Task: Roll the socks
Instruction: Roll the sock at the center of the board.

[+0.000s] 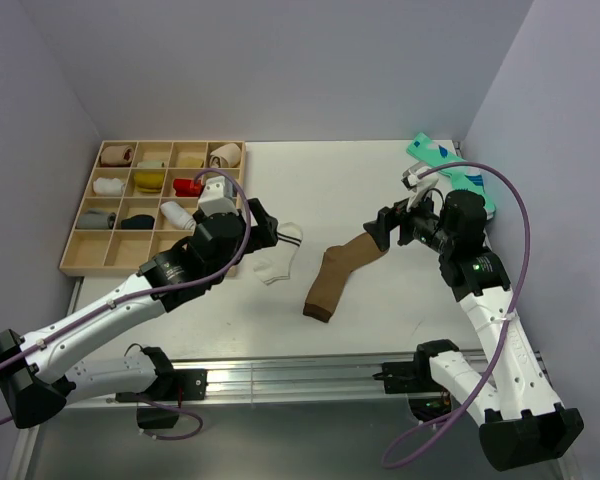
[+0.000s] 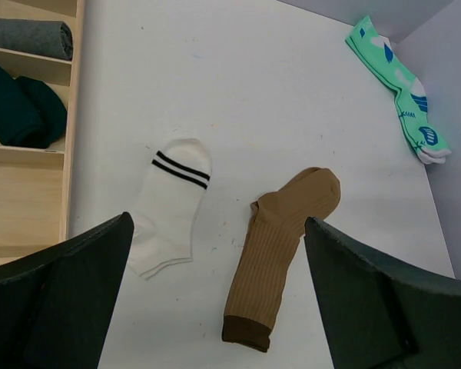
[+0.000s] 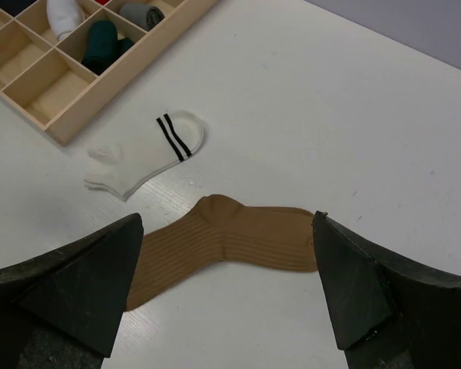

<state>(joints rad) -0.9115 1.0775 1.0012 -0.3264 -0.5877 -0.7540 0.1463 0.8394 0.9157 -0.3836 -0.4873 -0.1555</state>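
A long tan-brown sock (image 1: 340, 272) with a dark cuff lies flat mid-table, cuff toward the near edge. A short white sock (image 1: 280, 258) with two dark toe stripes lies to its left. A teal pair (image 1: 450, 170) with white-blue marks lies at the far right corner. My left gripper (image 1: 263, 228) is open and empty, hovering beside the white sock (image 2: 169, 207). My right gripper (image 1: 385, 228) is open and empty, above the toe end of the tan sock (image 3: 230, 242).
A wooden compartment tray (image 1: 80, 262) stands at the far left with several rolled socks in its cells; its near row looks empty. It also shows in the left wrist view (image 2: 69, 115) and the right wrist view (image 3: 100, 100). Walls close the back and right.
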